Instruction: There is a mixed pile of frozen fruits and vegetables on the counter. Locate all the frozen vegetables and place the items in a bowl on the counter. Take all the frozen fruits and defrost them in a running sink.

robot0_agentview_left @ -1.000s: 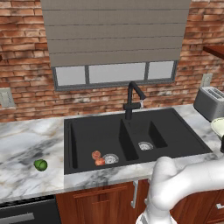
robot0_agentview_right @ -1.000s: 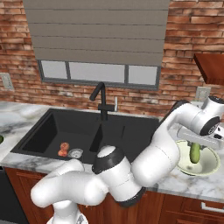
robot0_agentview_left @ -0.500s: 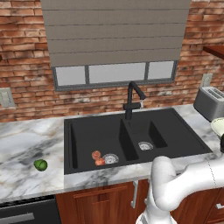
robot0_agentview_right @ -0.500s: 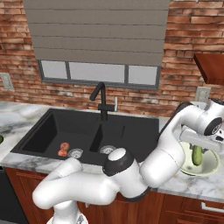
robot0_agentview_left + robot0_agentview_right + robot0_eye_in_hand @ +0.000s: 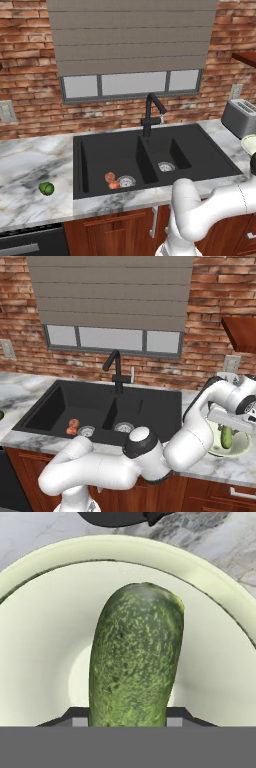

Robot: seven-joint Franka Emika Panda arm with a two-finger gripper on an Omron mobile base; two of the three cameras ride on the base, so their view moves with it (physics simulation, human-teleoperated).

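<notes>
My gripper [image 5: 227, 429] hangs over the cream-white bowl [image 5: 242, 448] on the right end of the counter, shut on the dark-green cucumber [image 5: 227, 438]. In the hand view the cucumber [image 5: 135, 657] stands between my fingertips [image 5: 75, 720], its free end pointing into the bowl [image 5: 45, 637] just above the bowl's floor. Two reddish fruits [image 5: 110, 177] [image 5: 114, 185] lie by the drain in the left basin of the black sink [image 5: 200, 150]. The round bright-green vegetable [image 5: 46, 188] rests on the marble counter [image 5: 30, 160] left of the sink.
A tall black faucet [image 5: 150, 112] rises behind the sink divider. A silver toaster [image 5: 240, 117] stands at the back right, just behind the bowl. Brick wall and a window close off the back. My own white arm [image 5: 150, 456] crosses the counter's front edge.
The hand has sunk slightly lower and to the right with the cucumber, deeper into the bowl. The arm's elbow has swung to the right. The fruits and the green vegetable have not moved.
</notes>
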